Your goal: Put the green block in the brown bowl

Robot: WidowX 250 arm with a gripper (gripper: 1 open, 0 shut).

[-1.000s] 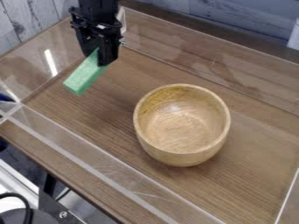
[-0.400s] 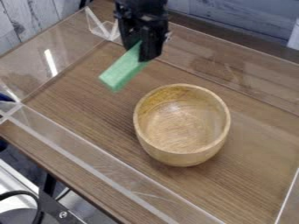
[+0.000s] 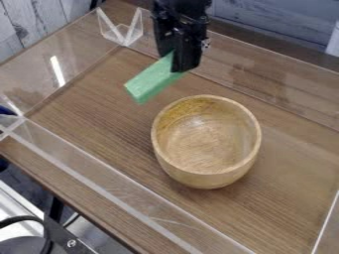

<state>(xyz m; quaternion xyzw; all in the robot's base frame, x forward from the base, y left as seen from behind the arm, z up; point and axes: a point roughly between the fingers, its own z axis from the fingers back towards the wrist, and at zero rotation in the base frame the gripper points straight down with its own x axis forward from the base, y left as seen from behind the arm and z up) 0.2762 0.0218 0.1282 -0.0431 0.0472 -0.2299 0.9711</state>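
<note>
Green block (image 3: 151, 79) is up in the air now, pinched at its upper end by the black claw (image 3: 181, 62), and it slants down and to the left from there, its free end hanging lowest. The claw points straight down and its jaws are clamped on the block's flat sides, partly spread by the thickness of the bar. Compared with a moment ago, the whole thing has swung well over to the right: the block was out near the left side of the table (image 3: 79, 129), and now it hangs just up and to the left of the brown bowl (image 3: 205, 140), close to the rim but not over the hollow. It has also twisted a little, so the bar lies more crosswise than it did.

The bowl sits upright on the wood-grain table, nothing inside it, and it hasn't budged. Clear plastic walls (image 3: 119, 26) ring the table, and one folded clear piece stands at the back left corner, just to the left of the arm.
</note>
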